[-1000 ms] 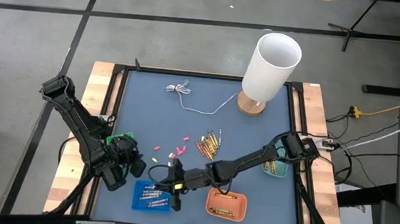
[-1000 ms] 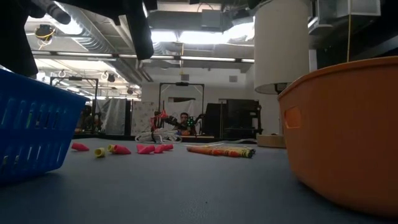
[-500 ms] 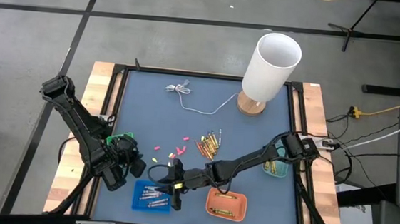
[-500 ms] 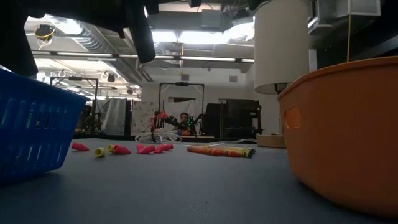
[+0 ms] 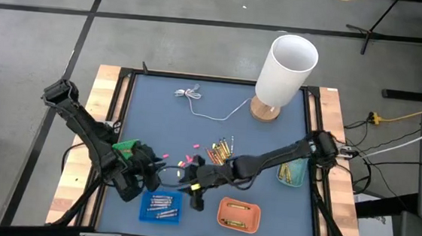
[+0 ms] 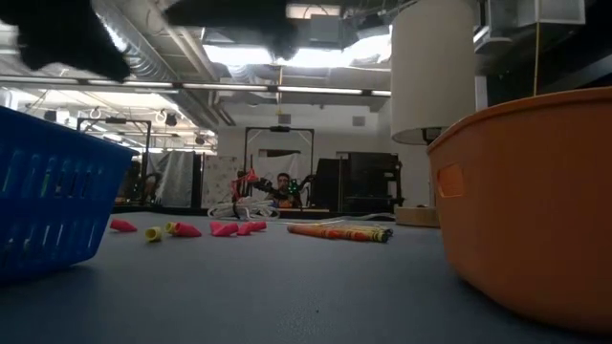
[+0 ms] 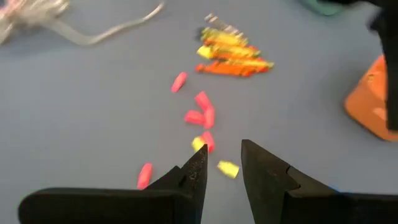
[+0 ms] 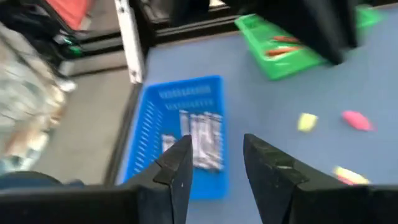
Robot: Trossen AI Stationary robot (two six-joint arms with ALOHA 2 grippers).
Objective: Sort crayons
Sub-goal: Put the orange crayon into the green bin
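Observation:
Short pink and yellow crayon pieces (image 5: 183, 160) lie scattered on the blue mat, and a pile of orange and yellow crayons (image 5: 221, 151) lies beyond them. Grey crayons (image 8: 198, 135) lie in the blue tray (image 5: 160, 206). My left gripper (image 7: 224, 167) hovers open just short of the scattered pieces, with a yellow piece (image 7: 227, 168) on the mat ahead of its fingertips. My right gripper (image 8: 214, 163) is open and empty beside the blue tray's right end (image 5: 181, 206), facing that tray.
An orange tray (image 5: 239, 214) with crayons sits near the front edge, a teal tray (image 5: 291, 174) at the right, and a green tray (image 8: 280, 43) under my left arm. A white lamp (image 5: 284, 72) and its thin cable (image 5: 208, 109) stand at the back.
My right gripper has drawn away from above the blue tray, going up and toward the table's right and far side. My left gripper has gone toward the table's right, nearer the scattered pink and yellow pieces.

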